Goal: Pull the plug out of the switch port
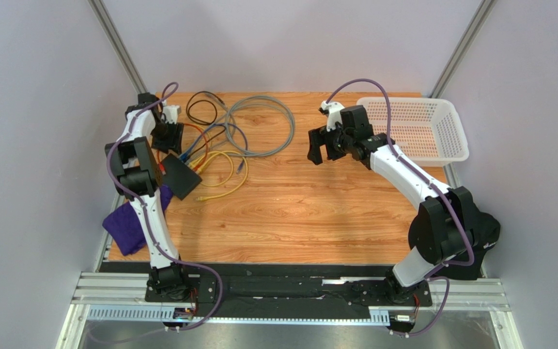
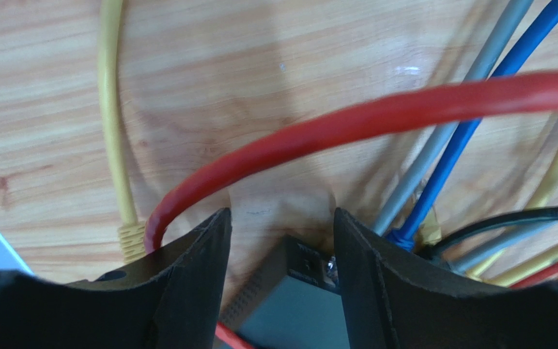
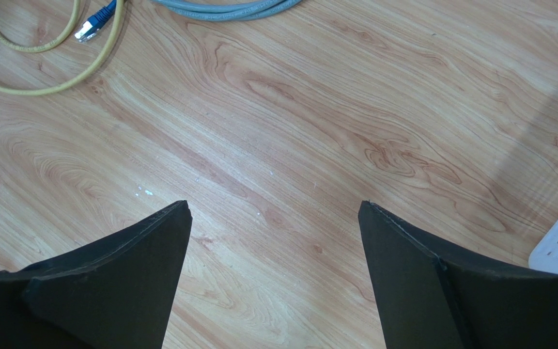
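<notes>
Cloth: a purple cloth (image 1: 125, 224) is seen at the near left edge of the table (image 1: 296, 218), beside the left arm.
Switch: the switch (image 1: 181, 177) is found just beyond the cloth, flat on the table, its socket edge turned toward the far right.
Left pincer: the left pincer (image 1: 171, 144) is held over the switch's far corner, moderately parted with nothing gripped; that corner is framed between its 2 fingers in the wrist view.
Cables: a blue plug (image 2: 405, 236) is seated just beside 1 finger; a red cable (image 2: 376, 116) is looped across and lost behind the other.
Pull direction: judged to be along the cables, away from the socket edge.
Right pincer: the right pincer (image 1: 324, 145) is spread wide, well apart from the switch; the left arm is judged nearer.
Basket: a white basket (image 1: 453, 123) is set at the far right.
</notes>
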